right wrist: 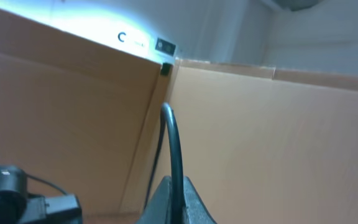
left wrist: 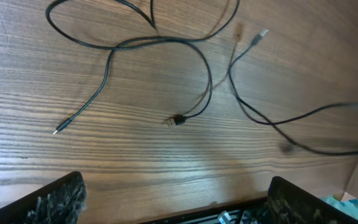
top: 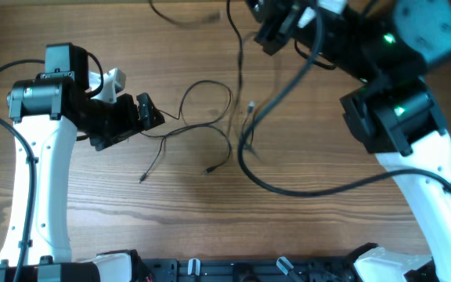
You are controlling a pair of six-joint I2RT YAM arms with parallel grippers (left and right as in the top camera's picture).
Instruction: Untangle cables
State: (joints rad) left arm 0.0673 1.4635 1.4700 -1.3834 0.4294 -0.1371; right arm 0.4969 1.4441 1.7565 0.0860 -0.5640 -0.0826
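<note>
Right tool (right wrist: pixel 174 194) pinches a cable (right wrist: pixel 173 140) seemingly running upright; left tool (left wrist: pixel 178 200) gapes apart.

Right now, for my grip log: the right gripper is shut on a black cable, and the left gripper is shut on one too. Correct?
Only the left part is wrong. The left gripper is open and holds nothing: the left wrist view shows its fingers wide apart above the cables lying on the table. The right gripper is shut on a black cable.
</note>
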